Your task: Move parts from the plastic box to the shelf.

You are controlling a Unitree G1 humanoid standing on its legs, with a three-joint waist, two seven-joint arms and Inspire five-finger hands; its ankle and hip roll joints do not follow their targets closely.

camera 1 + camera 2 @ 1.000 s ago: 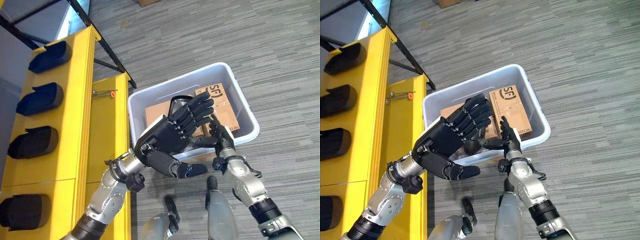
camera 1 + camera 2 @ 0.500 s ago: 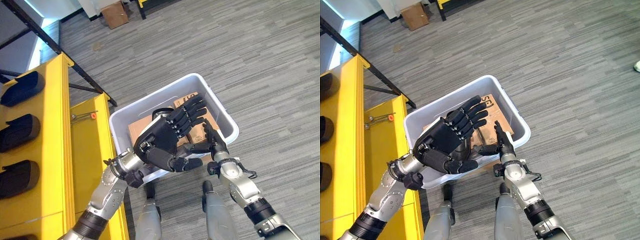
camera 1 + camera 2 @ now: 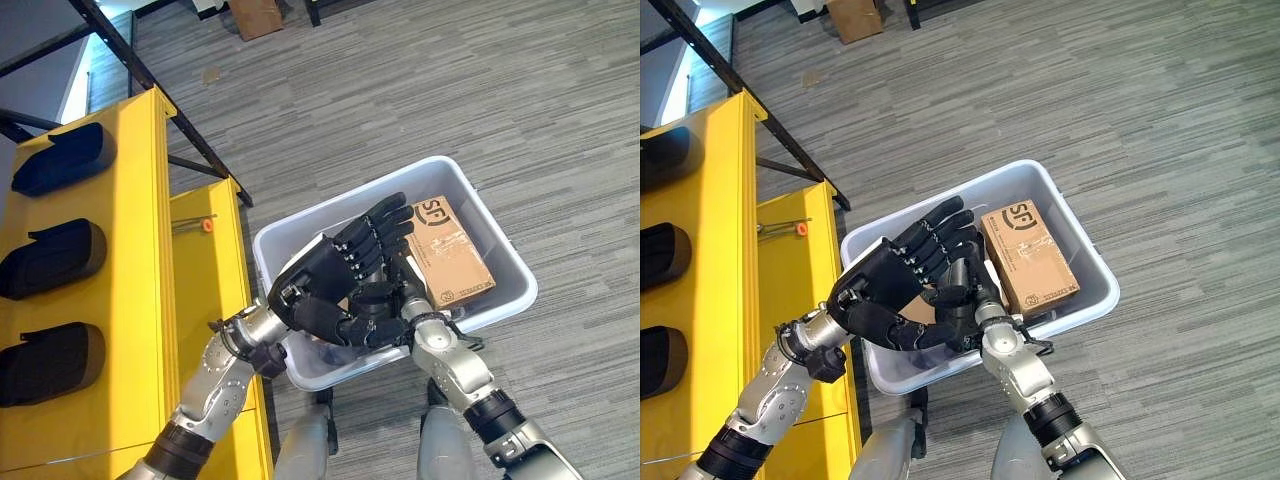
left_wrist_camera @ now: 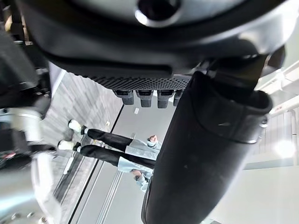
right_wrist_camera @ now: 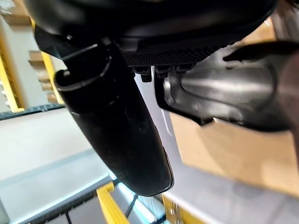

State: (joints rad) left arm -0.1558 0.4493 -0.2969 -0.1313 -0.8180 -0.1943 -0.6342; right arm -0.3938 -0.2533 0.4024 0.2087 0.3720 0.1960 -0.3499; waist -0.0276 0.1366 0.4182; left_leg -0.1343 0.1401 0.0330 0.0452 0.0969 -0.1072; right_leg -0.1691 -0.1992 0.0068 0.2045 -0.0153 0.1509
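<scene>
The pale plastic box [image 3: 500, 303] stands on the carpet below me. A brown cardboard box [image 3: 452, 250] lies in its right half, and a bit of brown card shows under my hands. My left hand [image 3: 320, 285] hovers over the box's near left part, open, fingers straight and pointing away from me. My right hand [image 3: 968, 270] is raised close against the left palm, fingers upright and open, partly hidden behind the left hand. I see no part held in either hand. In the right wrist view a dark hollow part lies over cardboard beside the hand.
A yellow shelf [image 3: 140, 250] runs along the left with dark bins [image 3: 55, 258] set in it. A small orange-tipped tool [image 3: 200, 225] lies on its lower ledge. A black frame bar [image 3: 160, 95] slants behind it. Another cardboard box [image 3: 255, 15] sits far off on the carpet.
The camera has shifted. My right hand has moved left, from beside the cardboard box to close against the left palm. The left hand stays open over the box.
</scene>
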